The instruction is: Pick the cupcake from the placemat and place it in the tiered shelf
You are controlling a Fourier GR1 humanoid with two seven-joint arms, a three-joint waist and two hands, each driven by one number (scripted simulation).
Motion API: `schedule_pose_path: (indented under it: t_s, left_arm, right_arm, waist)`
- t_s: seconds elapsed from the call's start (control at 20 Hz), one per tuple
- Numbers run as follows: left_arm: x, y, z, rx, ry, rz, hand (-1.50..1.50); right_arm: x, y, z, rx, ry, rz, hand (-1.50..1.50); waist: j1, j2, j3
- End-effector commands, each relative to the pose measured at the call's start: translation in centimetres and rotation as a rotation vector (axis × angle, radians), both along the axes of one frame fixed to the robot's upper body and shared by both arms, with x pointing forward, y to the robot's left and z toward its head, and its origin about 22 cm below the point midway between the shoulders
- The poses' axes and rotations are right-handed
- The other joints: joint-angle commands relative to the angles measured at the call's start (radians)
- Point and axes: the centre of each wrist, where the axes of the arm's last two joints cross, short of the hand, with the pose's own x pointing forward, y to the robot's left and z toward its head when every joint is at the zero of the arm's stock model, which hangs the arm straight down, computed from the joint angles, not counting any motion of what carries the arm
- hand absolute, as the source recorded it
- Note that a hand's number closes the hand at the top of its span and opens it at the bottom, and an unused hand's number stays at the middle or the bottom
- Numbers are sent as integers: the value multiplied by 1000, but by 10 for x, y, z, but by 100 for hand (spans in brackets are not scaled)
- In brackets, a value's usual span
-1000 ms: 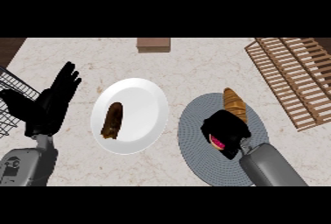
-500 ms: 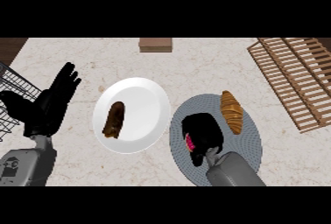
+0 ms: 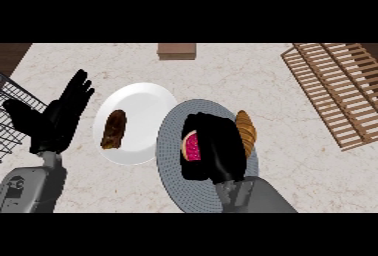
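The right hand (image 3: 221,150) lies over the middle of the round grey placemat (image 3: 171,186), fingers pointing far. They look curled over the cupcake (image 3: 192,146), of which only a pink patch shows at the hand's left side, between thumb and fingers. The cupcake therefore sits on the placemat, under the right hand, apparently grasped but not visibly lifted.

The tiered shelf (image 3: 334,91), made of wooden slats, stands far and right of the hand, well apart from it, its long side slanting from far-left to near-right. The carry should run right and away, and the right hand is much the nearer one for it.

A croissant (image 3: 246,131) lies just beside the hand on the right, lengthwise near to far, directly on that path, so lifting before crossing seems wise. Bare counter opens beyond it.

The left hand (image 3: 60,119) rests open at the left, beside a white plate (image 3: 148,97) holding a brown pastry (image 3: 114,129).
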Motion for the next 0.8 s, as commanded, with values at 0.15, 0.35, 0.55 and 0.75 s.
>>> schedule_pose_path:
  t_s: [0.15, 0.35, 0.55, 0.75]
  left_arm:
    - [-2, -2, 5, 4, -1, 22, 0]
    - [-3, 22, 1, -15, -3, 16, 0]
    - [2, 14, 3, -9, -4, 18, 0]
    - [2, 4, -6, 0, 3, 24, 0]
  right_arm:
    - [-28, -6, 79, 207, -229, -151, 150]
    - [-3, -9, 118, 215, -265, -247, 150]
    - [11, -50, 150, 153, -327, -338, 150]
    - [15, -69, 172, 125, -322, -406, 150]
  waist:
    - [-12, -4, 0]
    - [-4, 2, -1]
    - [-12, 2, 0]
    - [-13, 1, 0]
